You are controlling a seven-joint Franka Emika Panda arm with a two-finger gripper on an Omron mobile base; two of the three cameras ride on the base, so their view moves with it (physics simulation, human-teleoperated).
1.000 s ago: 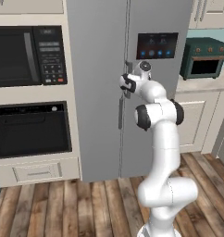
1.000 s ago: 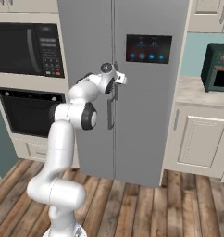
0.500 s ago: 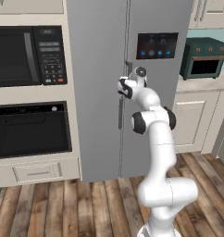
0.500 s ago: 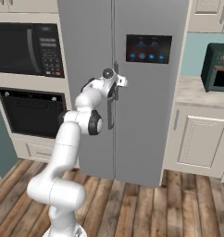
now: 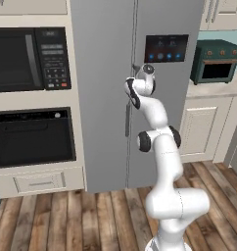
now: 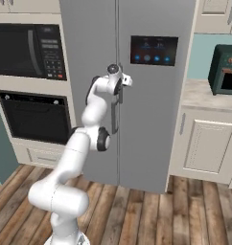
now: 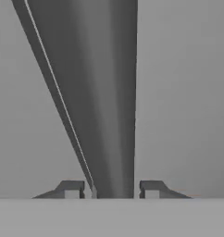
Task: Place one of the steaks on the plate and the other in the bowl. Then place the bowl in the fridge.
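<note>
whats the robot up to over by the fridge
The white arm is reaching up to the fridge and has its gripper around one of the slim vertical door handles, at the seam between the two doors. In the hand view the handle runs between the two fingertips, which sit close on either side of it. Both doors look shut, so it seems about to pull one open.

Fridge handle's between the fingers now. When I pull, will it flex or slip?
The handle is likely rigid: a straight grey bar on the fridge. It looks smooth, so the end effector could slide along it. The tall door probably swings heavily.
</note>
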